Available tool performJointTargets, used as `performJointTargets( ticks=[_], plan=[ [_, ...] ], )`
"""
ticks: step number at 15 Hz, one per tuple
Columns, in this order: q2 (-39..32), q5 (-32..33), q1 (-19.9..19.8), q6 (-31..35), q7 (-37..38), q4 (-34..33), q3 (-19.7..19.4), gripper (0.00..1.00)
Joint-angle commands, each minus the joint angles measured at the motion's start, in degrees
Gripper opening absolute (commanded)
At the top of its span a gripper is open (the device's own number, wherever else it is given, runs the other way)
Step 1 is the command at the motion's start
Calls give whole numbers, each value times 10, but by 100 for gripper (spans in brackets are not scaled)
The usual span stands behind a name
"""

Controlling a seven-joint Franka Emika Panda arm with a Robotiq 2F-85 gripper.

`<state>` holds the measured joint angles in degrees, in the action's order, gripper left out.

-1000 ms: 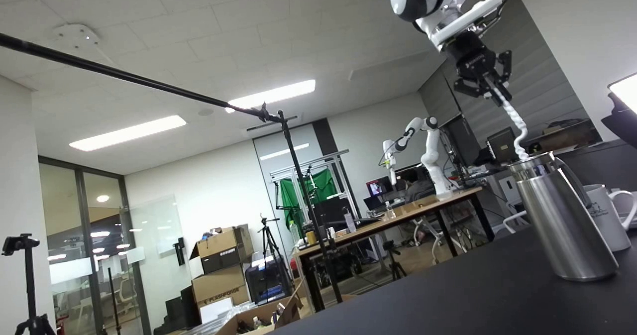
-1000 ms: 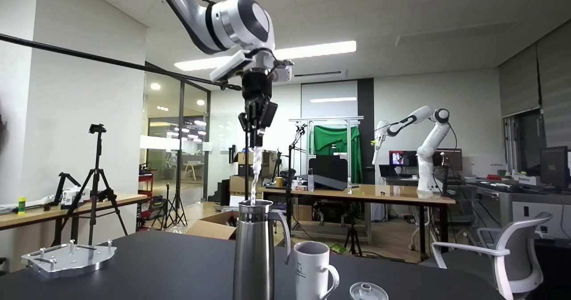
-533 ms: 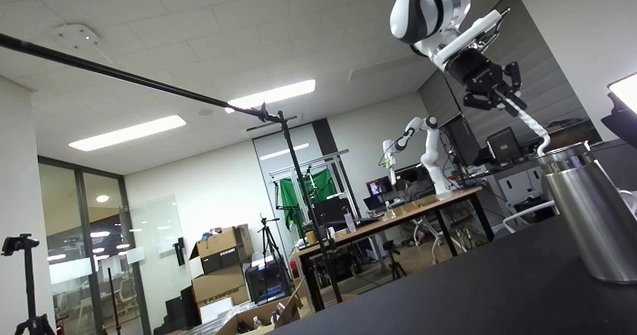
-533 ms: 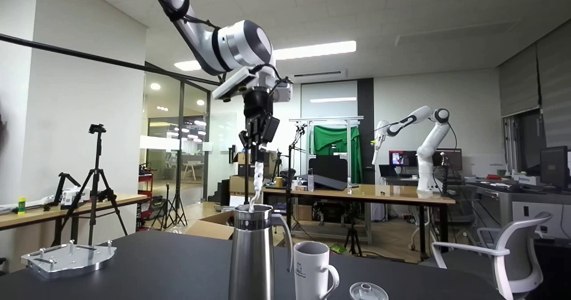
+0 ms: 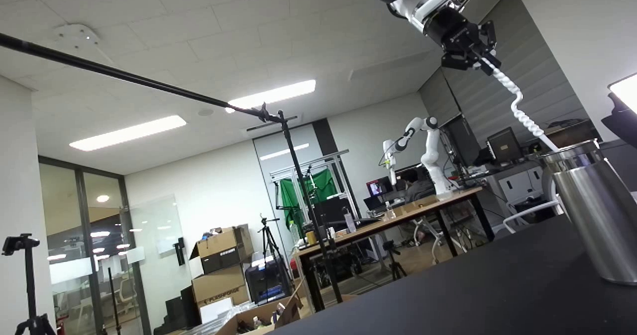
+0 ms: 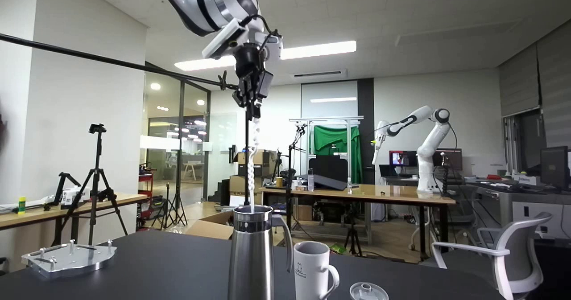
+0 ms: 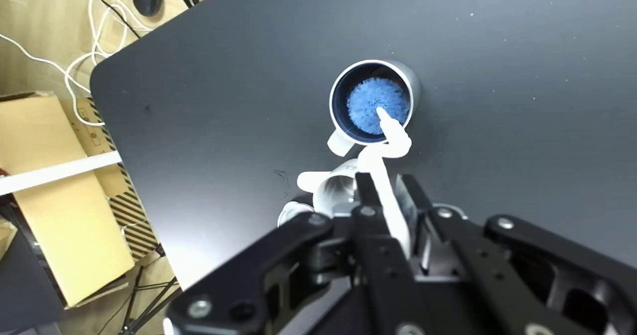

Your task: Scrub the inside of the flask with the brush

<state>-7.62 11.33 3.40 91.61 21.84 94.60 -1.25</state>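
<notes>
Your gripper (image 7: 386,181) is pinching the brush (image 6: 250,173), jaws pressed on it from both sides. Blue bristles (image 7: 364,100) are sitting inside the flask (image 6: 252,257), which is standing upright beside the white mug (image 6: 308,271). You are probably mid-scrub; bristle depth unclear. Next stroke is likely calling for a straight push down, without the bent brush tipping the flask.
</notes>
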Motion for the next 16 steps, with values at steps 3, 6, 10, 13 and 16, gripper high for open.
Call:
performJointTargets(
  ticks=[3,6,10,13,16],
  plan=[
    [-32,-61,-30,94,-5,52,-7,4],
    [-61,-83,-37,128,-6,72,-11,4],
    [-65,-86,-34,132,-10,75,-12,4],
    [-34,-80,-29,115,-11,75,-10,4],
    [3,-78,-24,101,-19,79,-5,4]
  ],
)
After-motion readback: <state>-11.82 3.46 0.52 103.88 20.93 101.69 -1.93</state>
